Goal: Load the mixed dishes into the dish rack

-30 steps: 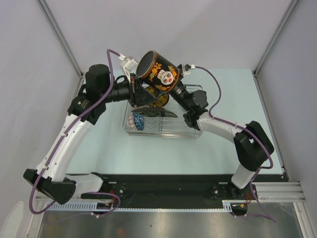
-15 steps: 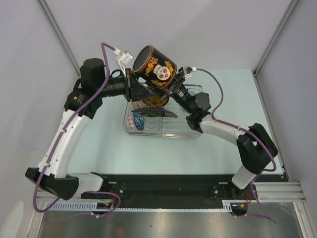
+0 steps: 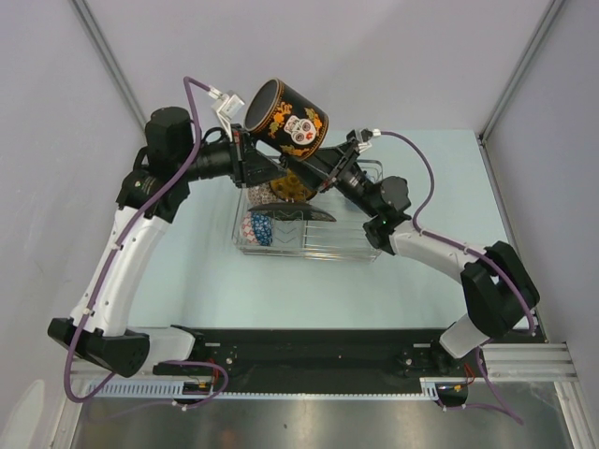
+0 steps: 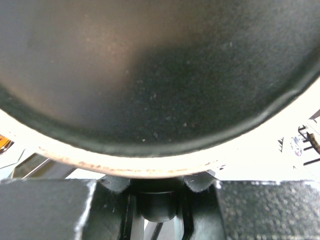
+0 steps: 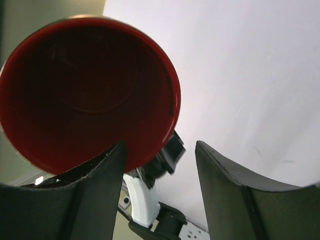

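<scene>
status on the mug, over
Left pincer shut on mug, right pincer open beside it. Mug aloft, tilted, over rack, not yet loaded. Bowl and plate already in rack.

— From where does the top view look?
— From above and behind the arm bases (image 3: 98, 351), which I see at 6 o'clock. It faces down on the whole table (image 3: 187, 271) from far, with the dish rack (image 3: 318, 248) near the centre.
— And the wrist views?
— The left one is almost against the mug (image 4: 150, 75); its dark underside fills my screen. The right one looks from near into the red inside, at 10 o'clock. All three views share this mug.
</scene>
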Motion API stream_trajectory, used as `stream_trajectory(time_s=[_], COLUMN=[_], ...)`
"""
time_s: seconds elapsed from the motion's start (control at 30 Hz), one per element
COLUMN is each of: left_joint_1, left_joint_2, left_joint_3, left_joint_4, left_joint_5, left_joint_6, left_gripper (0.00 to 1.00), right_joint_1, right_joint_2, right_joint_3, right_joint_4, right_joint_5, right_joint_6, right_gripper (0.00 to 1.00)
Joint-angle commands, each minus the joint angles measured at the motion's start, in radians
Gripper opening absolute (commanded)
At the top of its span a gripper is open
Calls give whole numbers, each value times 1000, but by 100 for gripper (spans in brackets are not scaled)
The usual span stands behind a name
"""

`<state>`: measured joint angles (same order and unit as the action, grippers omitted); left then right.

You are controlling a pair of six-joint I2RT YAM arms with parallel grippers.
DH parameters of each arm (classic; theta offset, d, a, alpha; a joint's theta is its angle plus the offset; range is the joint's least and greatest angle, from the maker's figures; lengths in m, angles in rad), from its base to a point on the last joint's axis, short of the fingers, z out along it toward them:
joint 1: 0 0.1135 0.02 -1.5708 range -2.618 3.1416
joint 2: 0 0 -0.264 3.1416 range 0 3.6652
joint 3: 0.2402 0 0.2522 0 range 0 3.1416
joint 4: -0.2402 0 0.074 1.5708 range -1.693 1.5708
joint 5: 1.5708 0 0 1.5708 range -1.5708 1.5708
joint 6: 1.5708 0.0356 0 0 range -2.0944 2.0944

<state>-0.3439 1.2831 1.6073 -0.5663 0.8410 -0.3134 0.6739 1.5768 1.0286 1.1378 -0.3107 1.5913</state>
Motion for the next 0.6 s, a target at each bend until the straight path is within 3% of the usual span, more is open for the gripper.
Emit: stream_trajectory(time_s=[0.0, 0.3, 0.37, 0.4, 0.43, 0.5, 0.53, 0.57], left_joint_1=[19, 20, 20, 22, 20, 20, 23, 25], left_joint_2=[-34, -24, -22, -21, -21, -21, -19, -18], left_joint_3=[100, 114, 120, 123, 125, 126, 126, 131], left_joint_4=[141, 117, 108, 99, 95, 91, 89, 85], left_joint_5=[1, -23, -26, -28, -29, -29, -29, -29], left_joint_6=[30, 50, 63, 66, 72, 76, 77, 76], left_gripper=[0, 0, 0, 0, 0, 0, 1, 0], right_joint_1=[-40, -143, -165, -171, -180, -186, -188, -180], right_joint_2=[-98, -263, -308, -339, -398, -455, -492, -504], right_joint_3=[-53, -137, -136, -131, -125, -90, -82, -69], right_joint_4=[-39, -211, -378, -463, -665, -902, -1076, -1133], right_joint_5=[-85, -177, -227, -238, -241, -164, -93, -62], right_joint_6=[-39, -118, -207, -335, -443, -629, -804, -864], right_gripper=[64, 65, 63, 60, 57, 49, 49, 51])
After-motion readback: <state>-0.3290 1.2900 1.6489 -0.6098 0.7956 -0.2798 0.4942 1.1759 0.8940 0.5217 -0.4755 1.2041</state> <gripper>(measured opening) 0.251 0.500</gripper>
